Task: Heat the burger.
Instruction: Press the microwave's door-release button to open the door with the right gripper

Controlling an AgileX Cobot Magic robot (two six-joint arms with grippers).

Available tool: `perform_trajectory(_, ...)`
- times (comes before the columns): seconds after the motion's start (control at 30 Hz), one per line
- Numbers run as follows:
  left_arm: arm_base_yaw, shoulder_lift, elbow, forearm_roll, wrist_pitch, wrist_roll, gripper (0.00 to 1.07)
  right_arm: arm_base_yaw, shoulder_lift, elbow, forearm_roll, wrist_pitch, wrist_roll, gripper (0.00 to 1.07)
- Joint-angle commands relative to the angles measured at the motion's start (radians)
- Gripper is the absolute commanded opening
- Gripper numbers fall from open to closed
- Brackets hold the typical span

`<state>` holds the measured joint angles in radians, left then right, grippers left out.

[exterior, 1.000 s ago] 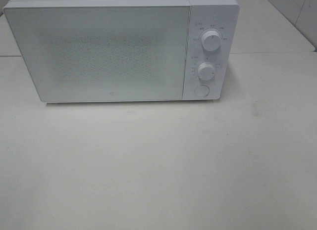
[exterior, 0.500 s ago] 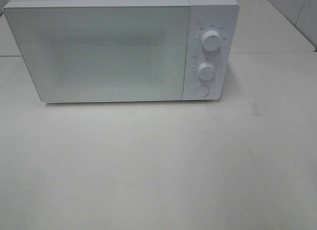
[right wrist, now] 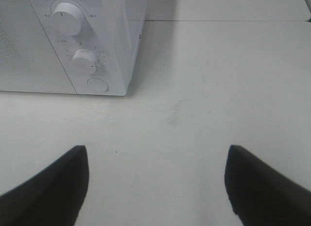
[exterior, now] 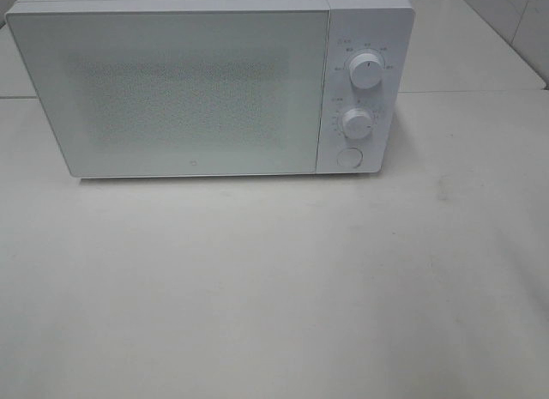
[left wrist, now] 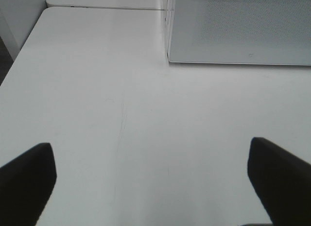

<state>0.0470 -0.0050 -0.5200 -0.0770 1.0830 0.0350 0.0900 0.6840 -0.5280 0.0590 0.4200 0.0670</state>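
Note:
The burger is out of view in every frame. A white microwave (exterior: 206, 81) stands at the back of the white table with its door (exterior: 171, 90) shut; two round knobs (exterior: 366, 73) and a round button (exterior: 348, 157) sit on its right panel. It also shows in the left wrist view (left wrist: 238, 26) and in the right wrist view (right wrist: 73, 41). My left gripper (left wrist: 155, 187) is open and empty above bare table left of the microwave. My right gripper (right wrist: 155, 187) is open and empty above bare table in front of the microwave's right end. Neither arm shows in the exterior high view.
The white table (exterior: 274, 279) stretches in front of the microwave. A second table surface meets it at a seam behind, to the right (exterior: 463, 91). A tiled wall (exterior: 523, 21) rises at the far right. The table's left edge shows in the left wrist view (left wrist: 19, 56).
Nothing has moved since the earliest frame.

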Motion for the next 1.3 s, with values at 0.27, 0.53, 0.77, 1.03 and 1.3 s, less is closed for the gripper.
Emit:
perform_trajectory(0.27,0.003,-0.016,0.003,0.000,-0.011,-0.006,1.00,-0.002,0.160,0.057,0.000,-0.284,-0.003,0.75)
perform_trajectory(0.53,0.003,-0.016,0.003,0.000,-0.011,-0.006,1.00,-0.002,0.259,0.153,-0.012,-0.609,-0.005,0.75)
perform_trajectory(0.77,0.003,-0.016,0.003,0.000,-0.011,-0.006,1.00,-0.002,0.334,0.231,-0.008,-0.848,-0.017,0.75)
perform_trajectory(1.03,0.003,-0.016,0.003,0.000,-0.011,-0.006,1.00,0.001,0.527,0.295,0.063,-1.127,-0.128,0.75)
perform_trajectory(1.3,0.003,-0.016,0.003,0.000,-0.011,-0.006,1.00,0.051,0.661,0.295,0.130,-1.262,-0.154,0.75)
